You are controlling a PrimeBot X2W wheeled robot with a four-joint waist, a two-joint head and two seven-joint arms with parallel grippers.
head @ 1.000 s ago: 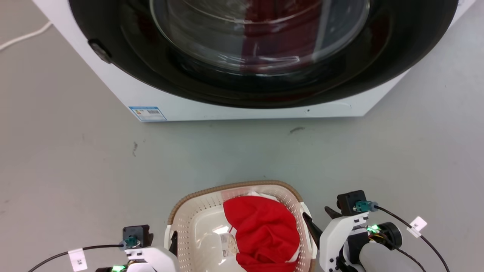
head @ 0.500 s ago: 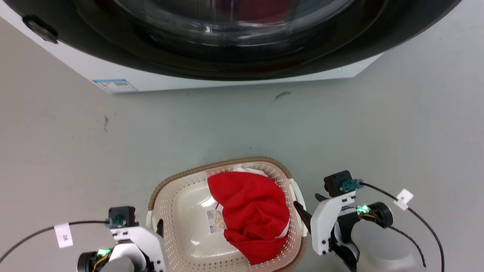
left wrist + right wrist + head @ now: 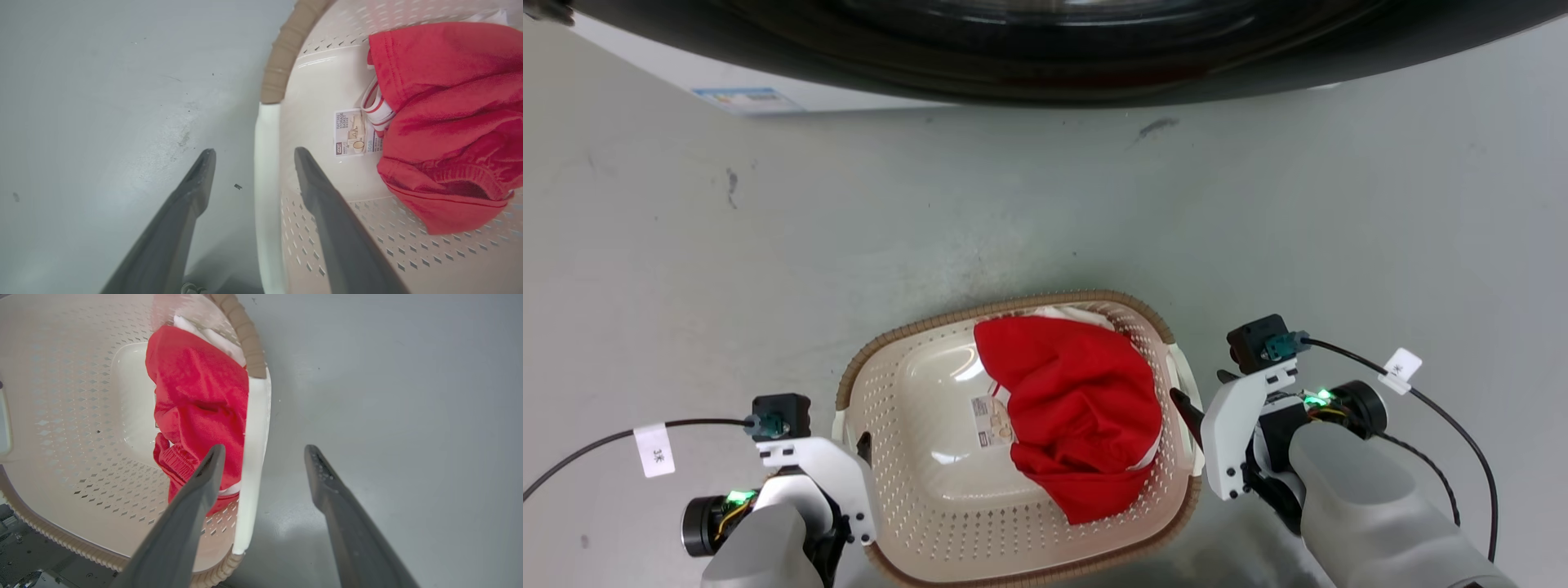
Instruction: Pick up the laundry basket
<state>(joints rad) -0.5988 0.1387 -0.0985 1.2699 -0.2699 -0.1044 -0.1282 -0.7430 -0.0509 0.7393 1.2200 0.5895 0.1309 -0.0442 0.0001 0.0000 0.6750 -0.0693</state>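
Straddling the side handles (image 3: 265, 163) of the laundry basket (image 3: 1013, 304), left gripper (image 3: 251, 157) and right gripper (image 3: 264, 451) have fingers released, poised for an even lift; it sits on the floor (image 3: 1045, 204) between them.

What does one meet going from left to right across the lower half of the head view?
left cable tag → left gripper → paper label → red garment → right gripper → right cable tag
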